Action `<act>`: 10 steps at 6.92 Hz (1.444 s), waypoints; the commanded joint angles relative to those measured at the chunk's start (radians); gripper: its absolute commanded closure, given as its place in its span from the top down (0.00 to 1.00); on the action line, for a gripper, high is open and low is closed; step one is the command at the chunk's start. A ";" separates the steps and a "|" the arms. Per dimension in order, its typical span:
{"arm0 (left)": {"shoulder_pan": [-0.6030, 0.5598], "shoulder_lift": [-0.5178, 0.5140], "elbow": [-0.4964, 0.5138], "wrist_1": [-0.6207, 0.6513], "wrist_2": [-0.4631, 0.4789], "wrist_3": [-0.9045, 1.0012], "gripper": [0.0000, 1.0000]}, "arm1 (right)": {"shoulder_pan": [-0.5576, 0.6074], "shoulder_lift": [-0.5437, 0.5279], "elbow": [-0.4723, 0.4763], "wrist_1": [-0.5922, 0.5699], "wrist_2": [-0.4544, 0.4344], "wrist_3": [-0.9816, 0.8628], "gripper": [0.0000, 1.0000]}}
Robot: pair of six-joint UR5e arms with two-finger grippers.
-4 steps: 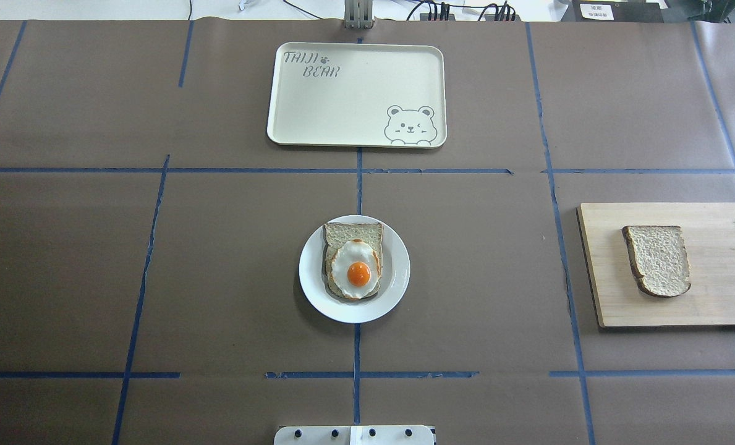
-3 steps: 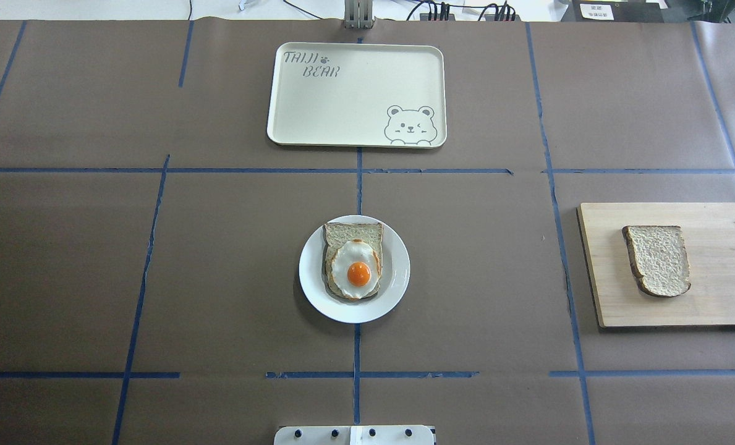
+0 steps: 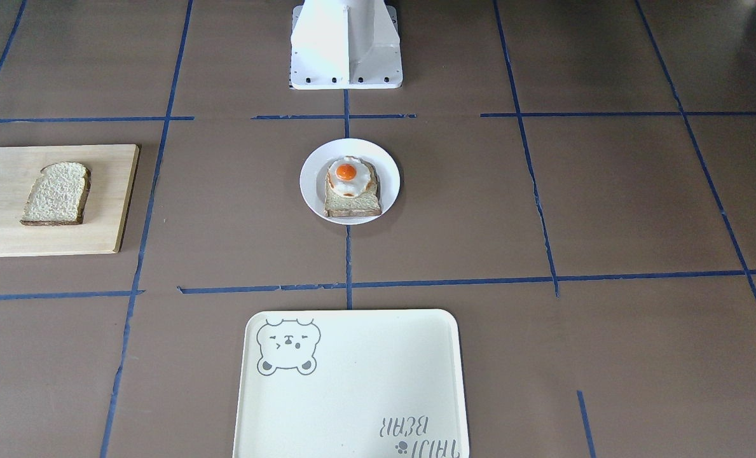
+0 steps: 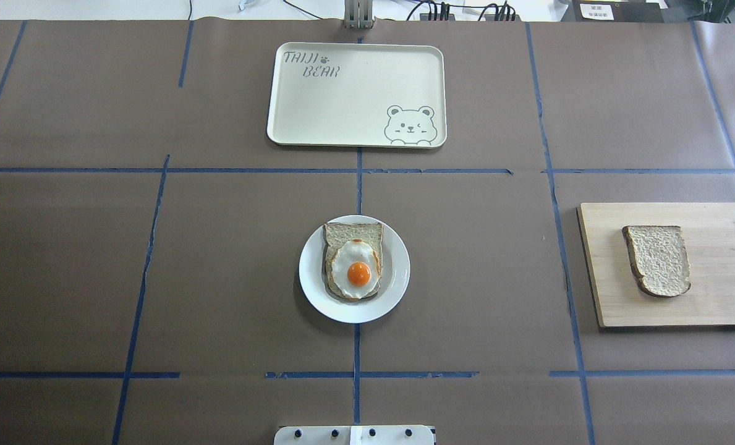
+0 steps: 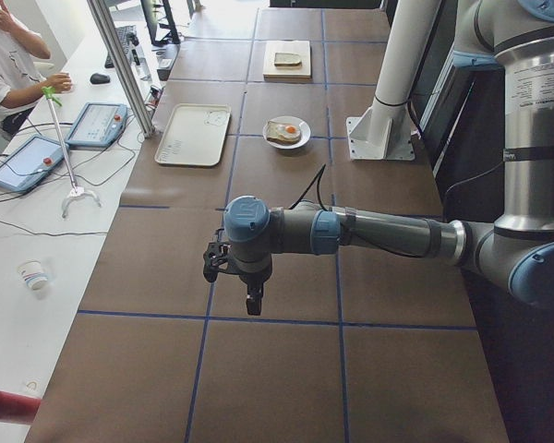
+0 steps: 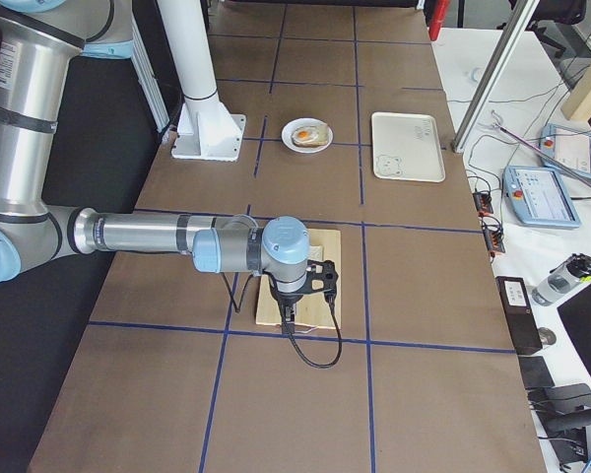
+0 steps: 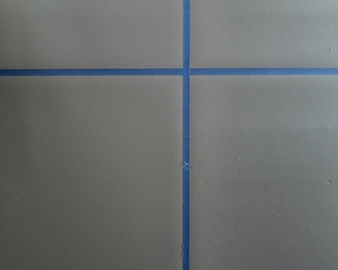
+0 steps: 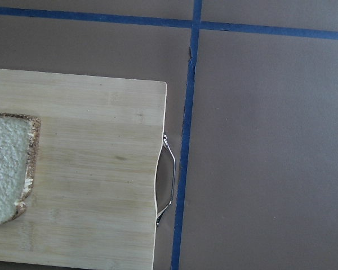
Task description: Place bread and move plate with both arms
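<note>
The plain bread slice (image 4: 658, 259) lies on a pale wooden board (image 4: 719, 272) at the table's right; it also shows in the front-facing view (image 3: 56, 193) and the right wrist view (image 8: 8, 166). The white plate (image 4: 398, 272) sits at the table's middle, holding a bread slice topped with a fried egg (image 4: 355, 269). My right gripper (image 6: 288, 313) hangs over the board's outer end, seen only from the side. My left gripper (image 5: 249, 300) hangs over bare table far to the left, also seen only from the side. I cannot tell whether either is open or shut.
A cream tray with a bear drawing (image 4: 355, 93) lies at the far middle. The white base (image 3: 346, 44) stands at the near middle edge. The board has a metal handle (image 8: 168, 180) on its outer end. Blue tape lines cross the brown table.
</note>
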 commanded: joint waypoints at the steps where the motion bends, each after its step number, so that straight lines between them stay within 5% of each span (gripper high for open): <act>1: 0.004 -0.001 0.015 -0.001 -0.066 -0.004 1.00 | 0.000 -0.002 -0.001 0.001 0.000 -0.004 1.00; 8: 0.001 0.011 0.002 -0.007 -0.072 -0.002 1.00 | -0.067 0.001 -0.003 0.022 0.008 0.019 1.00; 10: 0.002 0.009 -0.002 -0.007 -0.066 0.004 1.00 | -0.177 0.001 -0.023 0.196 0.006 0.262 1.00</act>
